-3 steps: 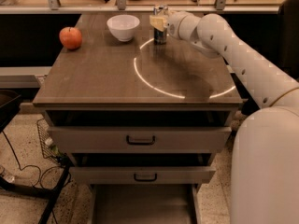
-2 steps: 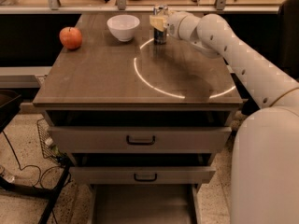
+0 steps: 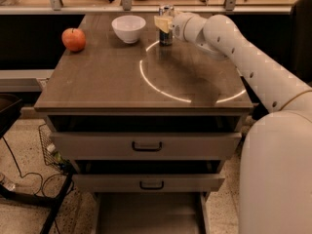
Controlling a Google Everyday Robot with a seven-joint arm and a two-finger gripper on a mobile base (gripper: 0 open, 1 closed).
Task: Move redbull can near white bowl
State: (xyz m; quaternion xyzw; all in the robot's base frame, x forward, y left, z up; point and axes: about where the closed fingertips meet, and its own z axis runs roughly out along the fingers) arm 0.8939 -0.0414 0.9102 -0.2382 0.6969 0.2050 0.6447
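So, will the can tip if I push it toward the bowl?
Likely tippy: the can is tall, slim, upright. The gripper is high on it, so pushing there may topple it. The glossy table may let it slide.

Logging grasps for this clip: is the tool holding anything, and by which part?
The tool, at the back of the table, holds the upright can by its upper half.

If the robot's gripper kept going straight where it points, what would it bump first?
The gripper points toward the picture's left side, with the redbull can right at its tip, so the can comes first. Past it, the white bowl looks next in line, though depth is hard to judge.
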